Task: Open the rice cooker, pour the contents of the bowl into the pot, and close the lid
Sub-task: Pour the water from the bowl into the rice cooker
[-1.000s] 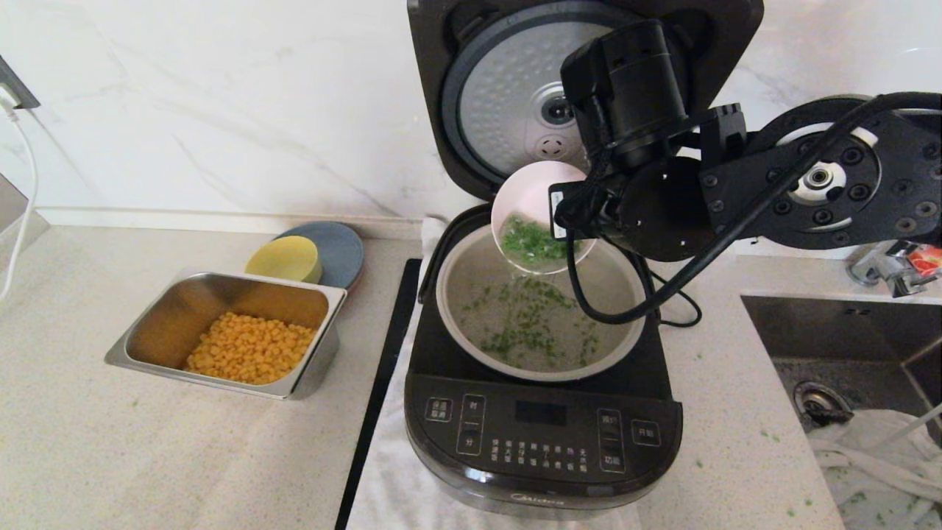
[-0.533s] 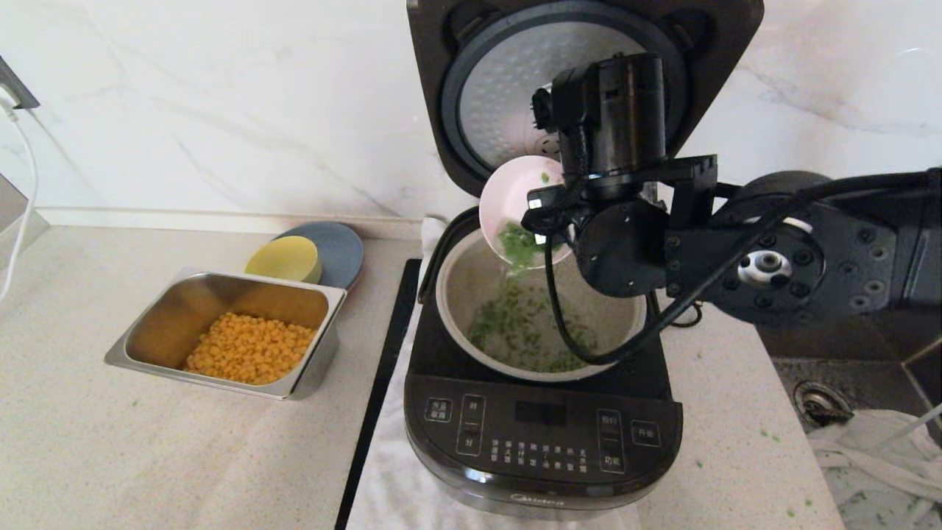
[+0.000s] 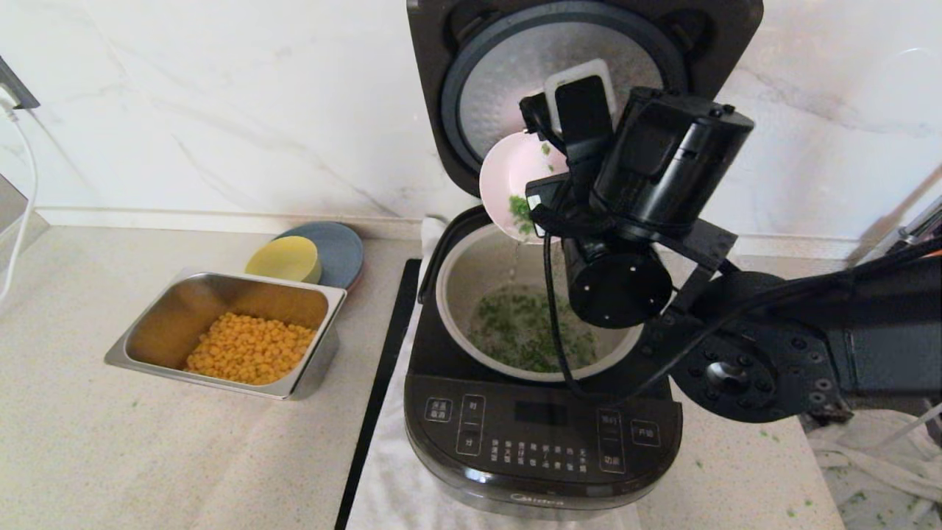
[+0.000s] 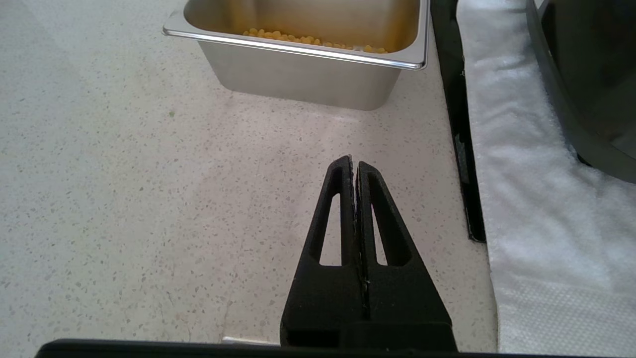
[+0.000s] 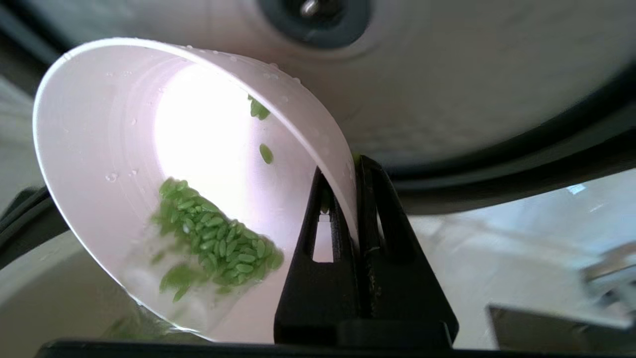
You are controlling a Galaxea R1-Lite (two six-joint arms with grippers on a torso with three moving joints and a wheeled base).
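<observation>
Right gripper (image 5: 355, 166): fingers pressed onto the rim of the bowl (image 5: 149, 164), one finger inside the wall and one outside, pinching it. The bowl is tipped steeply, its mouth turned down toward the pot (image 3: 471, 272). A clump of the contents (image 5: 213, 243), small green bits, clings to the low side of the bowl's inner wall, with a few stray bits higher up the wall; water droplets bead the pale inside.

In the head view the bowl (image 3: 515, 177) hangs over the pot's rim at about 12 o'clock, in front of the lid (image 3: 508, 73), which stands upright and open, its dimpled silver underside facing forward. The contents (image 3: 526, 335) already in the pot lie scattered over its floor, with some liquid. The pot sits in the rice cooker (image 3: 541, 434), whose control panel lies at 6 o'clock of the pot. The right arm enters from 4 o'clock of the cooker, and its wrist hides the pot's edge at 3 o'clock.

Left gripper (image 4: 355, 164): fingers pressed together, holding nothing, hanging above the counter (image 4: 124, 199). A steel tray (image 3: 147, 338) with corn kernels (image 3: 250, 346) stands at 9 o'clock of the cooker; beyond it, a yellow bowl (image 3: 283, 258) rests on a grey-blue plate (image 3: 342, 250). A white cloth (image 4: 516, 174) lies under the cooker.
</observation>
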